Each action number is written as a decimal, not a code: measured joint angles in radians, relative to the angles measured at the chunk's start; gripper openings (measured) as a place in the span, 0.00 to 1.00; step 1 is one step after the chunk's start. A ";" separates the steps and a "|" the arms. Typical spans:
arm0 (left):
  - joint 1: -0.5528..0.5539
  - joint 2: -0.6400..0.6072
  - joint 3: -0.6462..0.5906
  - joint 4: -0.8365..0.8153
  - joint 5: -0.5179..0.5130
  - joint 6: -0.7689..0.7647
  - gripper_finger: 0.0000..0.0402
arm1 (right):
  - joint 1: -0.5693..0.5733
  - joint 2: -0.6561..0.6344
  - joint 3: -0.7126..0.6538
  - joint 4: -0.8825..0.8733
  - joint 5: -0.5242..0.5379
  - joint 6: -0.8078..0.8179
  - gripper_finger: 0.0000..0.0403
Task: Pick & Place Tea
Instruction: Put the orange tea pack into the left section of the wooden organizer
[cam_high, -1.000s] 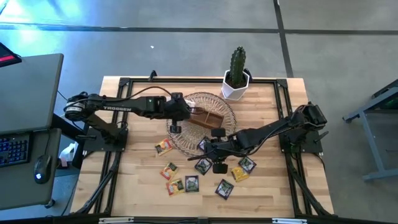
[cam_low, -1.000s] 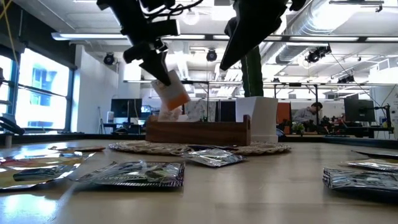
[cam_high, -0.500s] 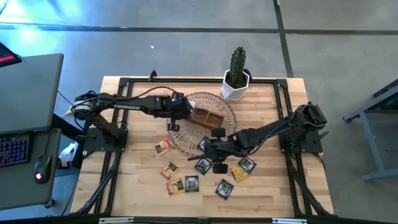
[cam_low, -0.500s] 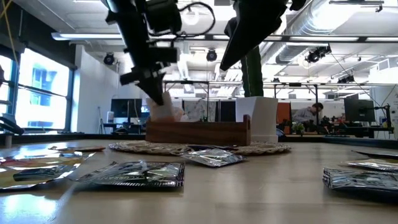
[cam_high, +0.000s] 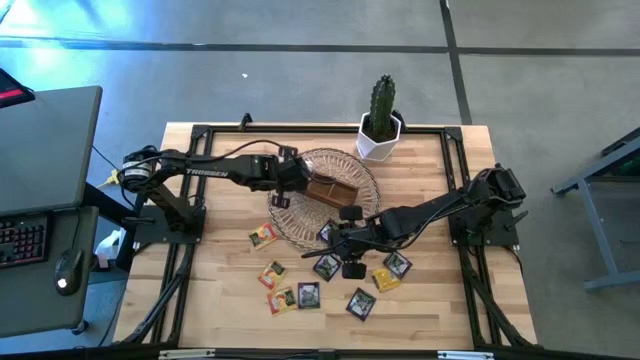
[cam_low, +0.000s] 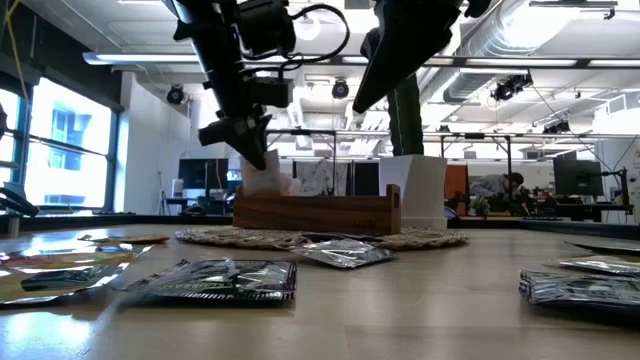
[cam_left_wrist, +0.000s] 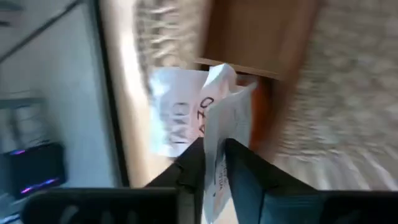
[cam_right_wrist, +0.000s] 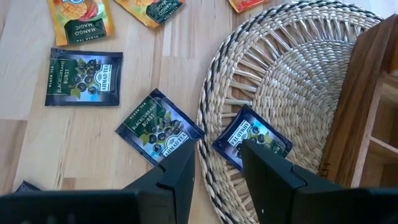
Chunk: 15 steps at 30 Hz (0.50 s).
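Left hand (cam_high: 283, 190) over wooden box (cam_high: 331, 189), w/ cactus (cam_high: 382, 103) behind.

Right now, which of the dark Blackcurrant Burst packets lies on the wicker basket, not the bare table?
The blackcurrant packet just ahead of the right gripper; it rests on the basket's woven rim, the others on wood.

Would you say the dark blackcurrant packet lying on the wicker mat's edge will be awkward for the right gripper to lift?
Probably. The blackcurrant packet lies flat, leaving little edge to pinch. Its glossy wrapper may slip, and it looks light enough to slide across the wicker mat.
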<state>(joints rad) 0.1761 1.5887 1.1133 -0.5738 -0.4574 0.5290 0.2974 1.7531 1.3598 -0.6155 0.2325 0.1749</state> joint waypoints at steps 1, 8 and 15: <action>0.000 0.000 0.000 0.021 -0.025 0.000 0.17 | 0.000 0.000 0.000 0.000 0.000 0.000 0.32; 0.001 0.000 0.000 0.141 -0.062 0.024 0.24 | 0.000 0.000 0.000 0.000 -0.002 0.000 0.32; 0.000 0.000 0.000 0.010 -0.040 0.024 0.30 | 0.000 0.000 0.000 0.000 -0.003 0.000 0.32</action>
<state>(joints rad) 0.1764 1.5890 1.1133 -0.5639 -0.4972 0.5533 0.2974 1.7535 1.3594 -0.6155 0.2295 0.1749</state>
